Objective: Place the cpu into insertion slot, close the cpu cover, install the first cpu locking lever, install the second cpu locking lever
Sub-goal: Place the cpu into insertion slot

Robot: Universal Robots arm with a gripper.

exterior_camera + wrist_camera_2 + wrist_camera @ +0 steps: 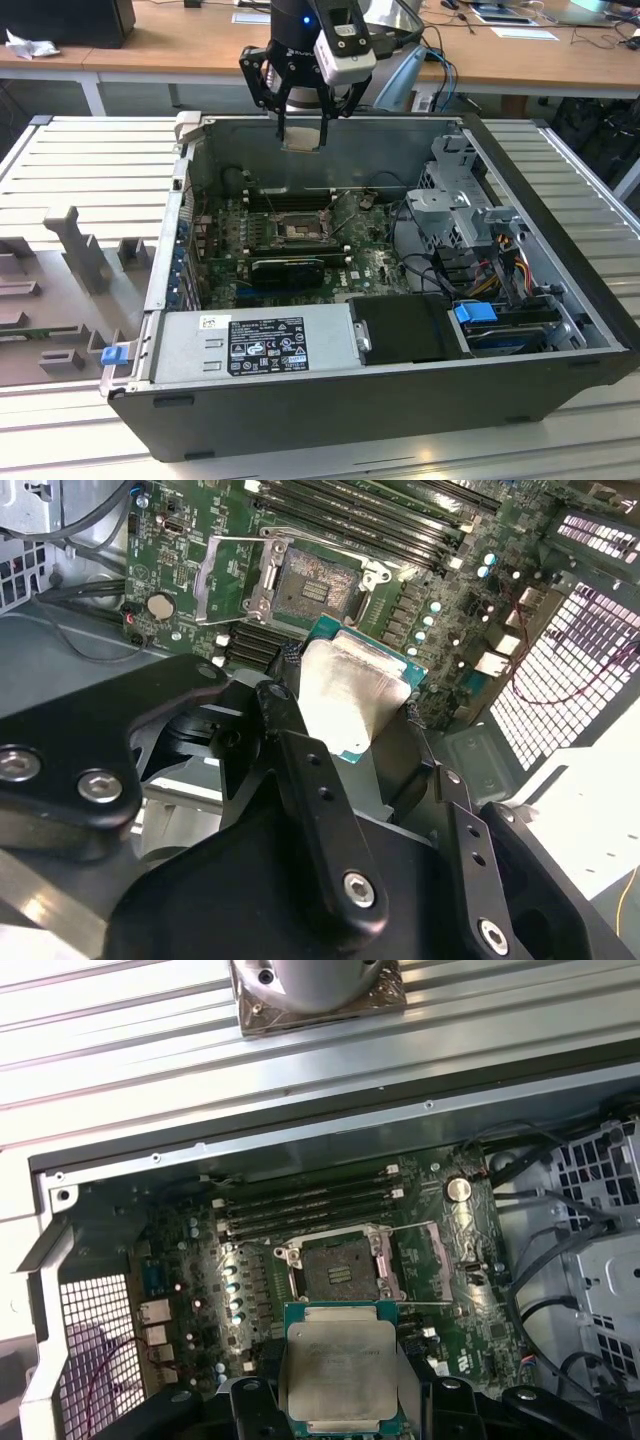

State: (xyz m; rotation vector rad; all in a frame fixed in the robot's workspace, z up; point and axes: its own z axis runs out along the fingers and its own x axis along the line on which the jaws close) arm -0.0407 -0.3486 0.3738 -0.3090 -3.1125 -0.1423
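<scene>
An open desktop computer case (560, 250) lies on its side on a ribbed metal table (90, 150). Reading the exterior view as a clock face, the black gripper (301, 138) hangs at twelve o'clock, above the case's far wall. Its fingers are closed partway, pinching the cpu (301, 143) by two opposite edges.

In both wrist views the cpu (340, 1375) (350, 695) shows as a pale silver square on a green backing. It is held up in the air, well apart from the green motherboard (370, 265) below it.

The insertion slot (297, 230) sits near the centre of the clock face, a little toward eleven o'clock. It is a black-framed square with a bare grey middle (335, 1268) (318, 588). The cpu cover (435, 1260) (225, 575) is swung open and lies just beside the slot, on the side toward a round coin battery (458, 1188). The thin wire levers around the slot seem unlatched, though they are hard to make out.

Long memory slots (300, 1205) run along one side of the socket. The grey power supply box (260, 340) fills the case from six to seven o'clock.
</scene>
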